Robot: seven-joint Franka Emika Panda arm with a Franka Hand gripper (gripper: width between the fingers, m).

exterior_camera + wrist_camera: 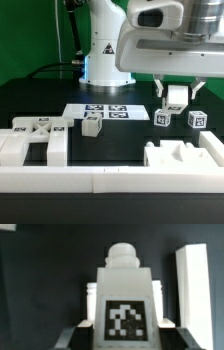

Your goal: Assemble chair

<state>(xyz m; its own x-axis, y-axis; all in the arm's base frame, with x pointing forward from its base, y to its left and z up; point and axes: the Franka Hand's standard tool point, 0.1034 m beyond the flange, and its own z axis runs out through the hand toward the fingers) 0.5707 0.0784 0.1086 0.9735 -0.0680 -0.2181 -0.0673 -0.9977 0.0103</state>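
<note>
- the gripper (176, 97) hangs off the marker board (100, 111), on the exterior view's right of it. its jaws are drawn narrow and clamped on a pegged chair part (176, 101).
- in the wrist view that part (122, 286) runs straight out from between the fingers. its tag (124, 317) is close to the grip and its rounded peg (121, 252) is at the far end. the low grip looks meant to leave the peg free for seating in a hole.
- the held part sits between two tagged cubes (163, 118) (197, 118), both further from the marker board than the gripper's near finger. it looks raised off the table, though i cannot be sure.
- a small block (93, 125) lies just in front of the marker board, loose.
- the large chair part (38, 140) lies to the exterior view's right of the marker board, apart from the held piece. the peg probably has to travel down to it.
- judgement: this is the carry stage, with nothing joined yet.
</note>
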